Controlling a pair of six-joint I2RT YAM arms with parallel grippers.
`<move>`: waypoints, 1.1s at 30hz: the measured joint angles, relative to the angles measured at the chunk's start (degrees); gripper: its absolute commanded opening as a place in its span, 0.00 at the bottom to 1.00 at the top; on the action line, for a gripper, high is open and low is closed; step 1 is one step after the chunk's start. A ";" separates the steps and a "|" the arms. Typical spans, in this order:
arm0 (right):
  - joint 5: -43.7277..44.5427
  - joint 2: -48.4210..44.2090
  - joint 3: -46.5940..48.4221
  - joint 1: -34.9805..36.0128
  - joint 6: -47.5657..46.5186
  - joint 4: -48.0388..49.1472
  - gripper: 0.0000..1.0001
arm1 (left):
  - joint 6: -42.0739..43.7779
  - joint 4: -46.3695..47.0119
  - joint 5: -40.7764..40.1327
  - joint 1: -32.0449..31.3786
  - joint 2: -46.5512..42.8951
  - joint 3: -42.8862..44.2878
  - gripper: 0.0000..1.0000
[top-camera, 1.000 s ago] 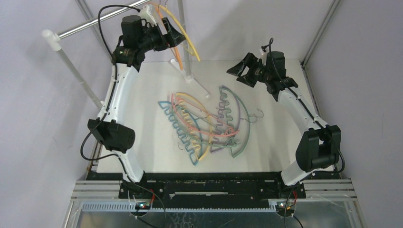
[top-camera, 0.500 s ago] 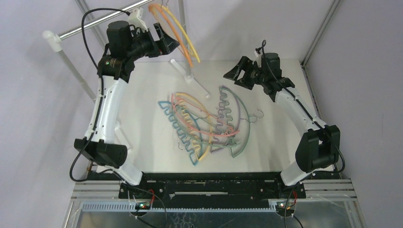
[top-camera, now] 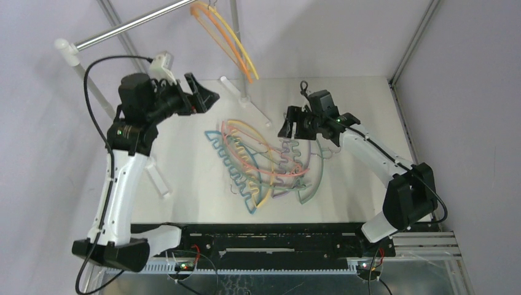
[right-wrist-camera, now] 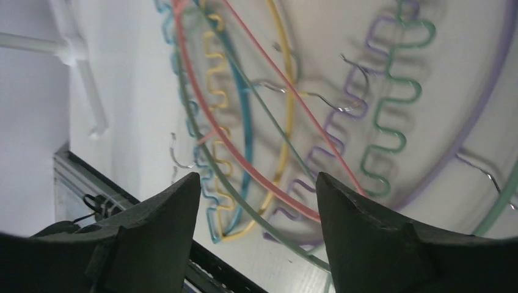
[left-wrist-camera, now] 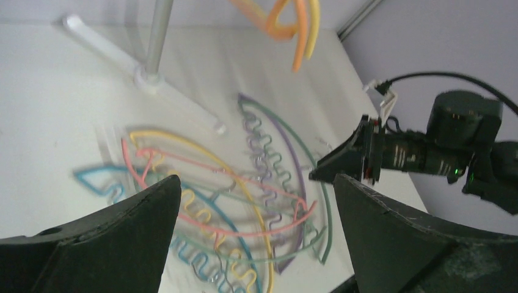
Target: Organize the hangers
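Observation:
Several hangers (top-camera: 264,166) lie tangled in a heap mid-table: pink, yellow, teal, green and purple, some wavy-edged. An orange hanger (top-camera: 228,42) and a yellow one (top-camera: 244,52) hang from the silver rail (top-camera: 132,24). My left gripper (top-camera: 206,98) hovers open and empty between the rail and the heap. Its wrist view looks down on the pink hanger (left-wrist-camera: 251,235) between the fingertips of the left gripper (left-wrist-camera: 255,183). My right gripper (top-camera: 285,123) stands open just above the heap's right side. In the right wrist view the right gripper (right-wrist-camera: 258,178) frames the pink hanger (right-wrist-camera: 287,198) and a smooth green hanger (right-wrist-camera: 391,140) below, gripping nothing.
The rail's white post and foot (top-camera: 247,99) stand just behind the heap. A second post (top-camera: 92,86) rises at the left beside my left arm. The black frame (top-camera: 276,230) runs along the near table edge. Grey walls close in the back and sides.
My left arm has pulled back from the rail, down and to the left, leaving the orange and yellow hangers hanging. My right arm has swung left and down to the heap, jaws slightly narrower.

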 measured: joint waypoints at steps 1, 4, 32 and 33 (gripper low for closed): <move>0.52 0.17 -0.87 0.00 -0.24 -0.31 0.72 | -0.04 0.15 -0.02 0.00 -1.75 -2.73 0.99; 1.95 1.20 -2.36 0.70 -1.40 -2.36 0.68 | -0.09 0.22 -0.52 0.00 -5.49 -9.53 0.99; 7.72 16.39 0.87 20.74 -18.40 -5.16 0.56 | -3.54 1.90 -4.02 0.00 -23.04 -35.82 0.99; 8.39 16.39 1.20 20.98 -18.64 -5.01 0.56 | -3.65 1.97 -4.02 0.00 -23.26 -36.24 0.99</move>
